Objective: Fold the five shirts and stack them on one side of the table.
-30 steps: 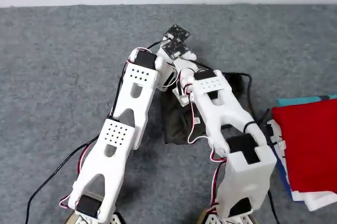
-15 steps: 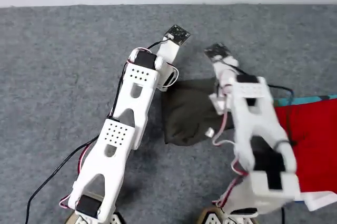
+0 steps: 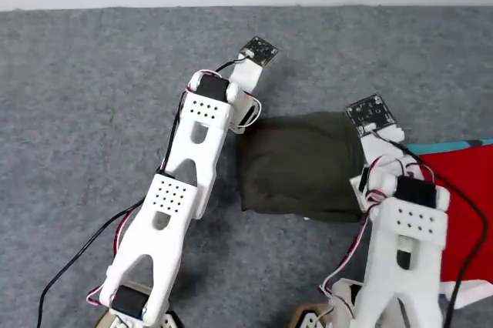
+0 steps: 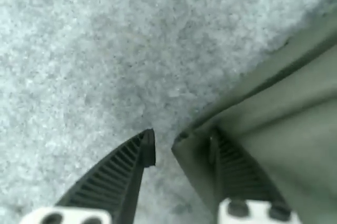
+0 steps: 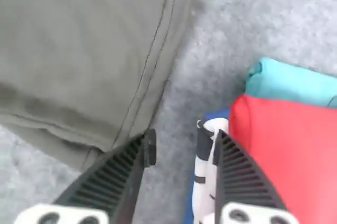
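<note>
Two arms are at the grey carpeted table (image 3: 92,97). The left arm (image 3: 189,166) slants up to the left far corner of the olive shirt (image 3: 300,162). The high view hides its fingers under the wrist. In its wrist view the left gripper (image 4: 181,137) stands parted. One finger (image 4: 131,174) is over bare carpet and the other is at the shirt's folded corner. I cannot tell whether the cloth lies over or under that second finger.

The olive shirt lies folded into a rough rectangle in the middle of the table, flat, with its near right corner hidden by the right arm (image 3: 404,251).

The right gripper (image 5: 184,135) is also spread, holding nothing. It hangs over the strip of carpet between the olive shirt and the stack.

At the right side I see the stack of folded shirts, apart from the olive one. The red shirt (image 3: 462,212) is on top. A teal shirt (image 5: 295,82) shows under it as an edge, and blue and black-and-white layers show only at the border. The stack is cut off by the frame and partly covered by the right arm.
</note>
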You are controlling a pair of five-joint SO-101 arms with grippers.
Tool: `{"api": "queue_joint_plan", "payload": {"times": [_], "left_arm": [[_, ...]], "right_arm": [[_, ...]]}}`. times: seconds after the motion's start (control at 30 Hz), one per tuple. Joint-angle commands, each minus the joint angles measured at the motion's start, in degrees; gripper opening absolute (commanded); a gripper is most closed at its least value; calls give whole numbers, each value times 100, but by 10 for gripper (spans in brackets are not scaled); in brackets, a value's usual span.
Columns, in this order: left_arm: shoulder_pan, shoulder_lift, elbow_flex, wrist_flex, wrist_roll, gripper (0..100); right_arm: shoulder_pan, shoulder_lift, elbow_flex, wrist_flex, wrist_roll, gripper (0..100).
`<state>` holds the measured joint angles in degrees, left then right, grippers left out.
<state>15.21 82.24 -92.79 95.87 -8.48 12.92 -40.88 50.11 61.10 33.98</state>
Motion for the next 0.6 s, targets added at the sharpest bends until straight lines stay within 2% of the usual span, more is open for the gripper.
{"api": "queue_joint_plan", "payload": {"times": [0.0,0.07,0.2,0.33,0.57], "left_arm": [[-132,-369,-356,220,-53,167],[-158,-695,-321,334,-44,170],[-202,-1380,-330,431,-44,207],[-211,-1978,-321,457,-44,247],[-211,-2927,-312,475,-44,247]], "right_arm": [[40,-31,-79,40,-264,275],[-40,233,-273,48,-413,311],[-593,1147,-1029,-4,-519,311],[-1095,2563,-2057,-426,-1037,311],[-1218,5516,-3947,-725,-1081,310]]}}
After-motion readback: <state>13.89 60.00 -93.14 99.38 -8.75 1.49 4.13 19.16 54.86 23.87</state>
